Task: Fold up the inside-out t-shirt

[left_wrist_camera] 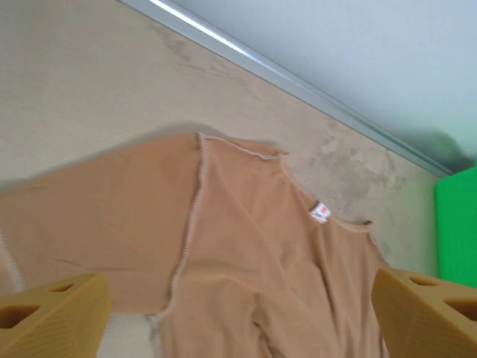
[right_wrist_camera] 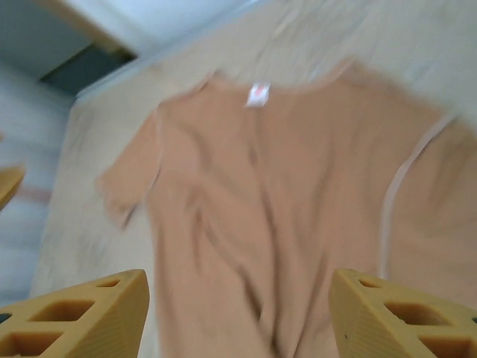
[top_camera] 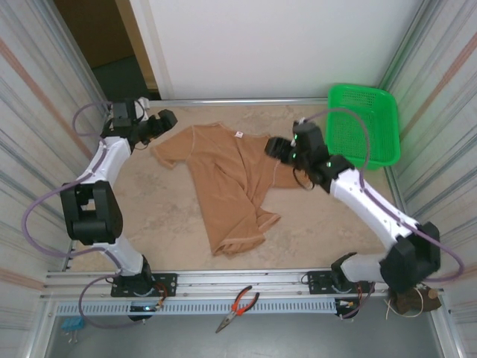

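Left gripper (top_camera: 165, 119) is hovering spread wide at one sleeve of the t-shirt (top_camera: 223, 179). Right gripper (top_camera: 273, 146) is hanging spread too, pinching nothing.

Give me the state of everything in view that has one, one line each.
t-shirt: lying on the table, seams and tag showing, held by neither claw.
left claw: open, over a sleeve.
right claw: open, over the shirt's other side.
green basket: upright, empty.
pliers: lying by the arm bases.
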`<state>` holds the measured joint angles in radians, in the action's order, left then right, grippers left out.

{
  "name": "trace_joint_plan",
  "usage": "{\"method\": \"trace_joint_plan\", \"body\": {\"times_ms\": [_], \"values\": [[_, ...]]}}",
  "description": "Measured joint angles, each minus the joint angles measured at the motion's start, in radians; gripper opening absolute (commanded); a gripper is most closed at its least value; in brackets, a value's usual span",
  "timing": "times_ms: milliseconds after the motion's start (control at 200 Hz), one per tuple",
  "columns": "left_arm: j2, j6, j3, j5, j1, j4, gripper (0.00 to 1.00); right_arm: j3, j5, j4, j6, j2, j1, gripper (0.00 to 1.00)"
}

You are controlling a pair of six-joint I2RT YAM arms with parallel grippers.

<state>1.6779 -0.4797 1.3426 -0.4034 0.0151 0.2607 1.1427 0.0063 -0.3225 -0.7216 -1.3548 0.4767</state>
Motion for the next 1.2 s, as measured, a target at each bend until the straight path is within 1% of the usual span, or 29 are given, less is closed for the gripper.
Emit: {"method": "trace_joint_plan", "body": {"times_ms": [55,135,205,291,456,551,766,942,1002,1087,1157,1197], "values": [[-0.006,-0.007,-0.008,0.003,-0.039,-0.001,0.91,0.064,-0.006,0.002,0.029,-0.101,-0.052,0.61],[0.026,-0.016,-0.008,0.002,-0.100,-0.002,0.90,0.116,-0.029,0.000,0.057,-0.256,-0.095,0.59],[0.083,-0.018,-0.006,0.000,-0.138,-0.003,0.90,0.122,-0.037,-0.011,0.068,-0.366,-0.110,0.59],[0.174,-0.018,0.000,0.004,-0.154,0.004,0.90,0.116,-0.037,-0.039,0.072,-0.469,-0.111,0.58],[0.322,-0.018,0.042,0.016,-0.142,0.045,0.90,0.123,-0.037,-0.055,0.071,-0.574,-0.116,0.56],[0.375,-0.018,0.092,0.015,-0.130,0.068,0.90,0.183,-0.045,-0.068,0.068,-0.637,-0.138,0.55],[0.509,-0.018,0.274,0.011,-0.105,0.085,0.90,0.463,-0.062,-0.083,0.050,-0.829,-0.224,0.52],[0.626,-0.018,0.453,0.011,-0.087,0.106,0.90,0.754,-0.064,-0.143,0.042,-1.006,-0.292,0.52],[0.663,-0.018,0.512,0.012,-0.080,0.111,0.90,0.850,-0.068,-0.161,0.042,-1.062,-0.309,0.51],[0.689,-0.018,0.561,0.011,-0.068,0.120,0.90,0.912,-0.093,-0.178,0.042,-1.090,-0.328,0.50],[0.684,-0.016,0.564,0.011,-0.056,0.135,0.90,0.906,-0.112,-0.186,0.050,-1.071,-0.335,0.50],[0.669,-0.014,0.555,0.010,-0.053,0.140,0.90,0.873,-0.117,-0.180,0.053,-1.039,-0.334,0.51]]}}
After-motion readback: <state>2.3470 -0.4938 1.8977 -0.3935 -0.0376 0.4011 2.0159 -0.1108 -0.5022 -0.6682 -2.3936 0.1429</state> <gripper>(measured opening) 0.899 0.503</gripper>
